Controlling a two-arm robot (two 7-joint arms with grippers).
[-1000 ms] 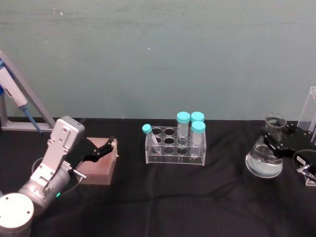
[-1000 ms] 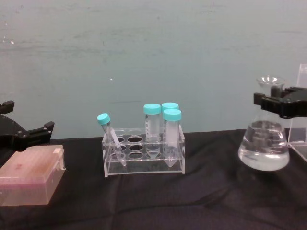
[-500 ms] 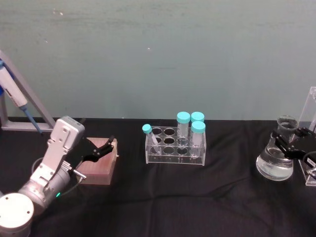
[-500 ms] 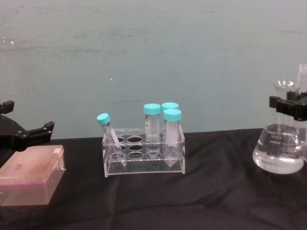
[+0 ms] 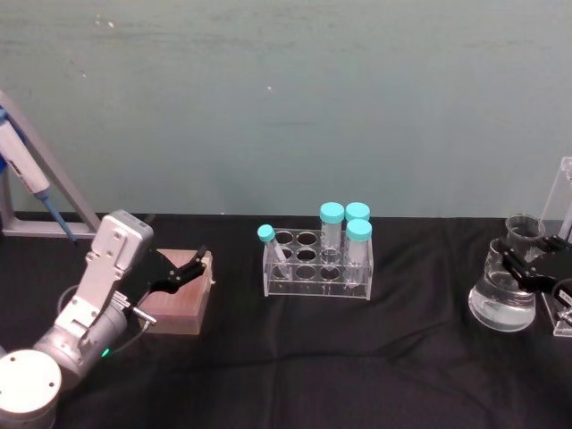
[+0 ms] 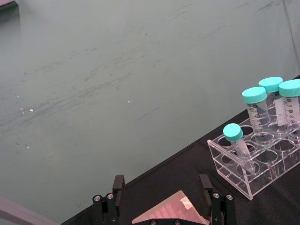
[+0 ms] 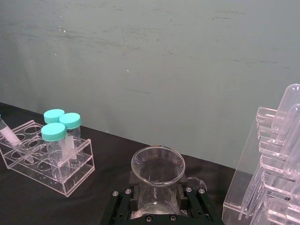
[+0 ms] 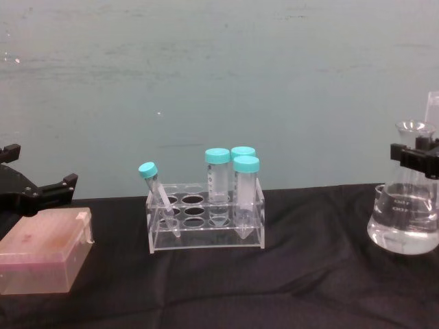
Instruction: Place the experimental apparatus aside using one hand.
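The right end effector sits at the far right edge of the head view, its jaws closed around the neck of the flask, just under the rim. The flask holds clear liquid and seems to rest on, or just above, the black bench; which one I cannot tell. Just beside it on the right stands the clear pipette stand.

The main risk, as I judge it, is the flask knocking that stand if it travels any further right. Letting go before its base is flat on the bench could tip it and spill the liquid.

The left end effector is idle at the lower left, jaws apart over a pink box. The tube rack stands mid-frame, well apart from both.
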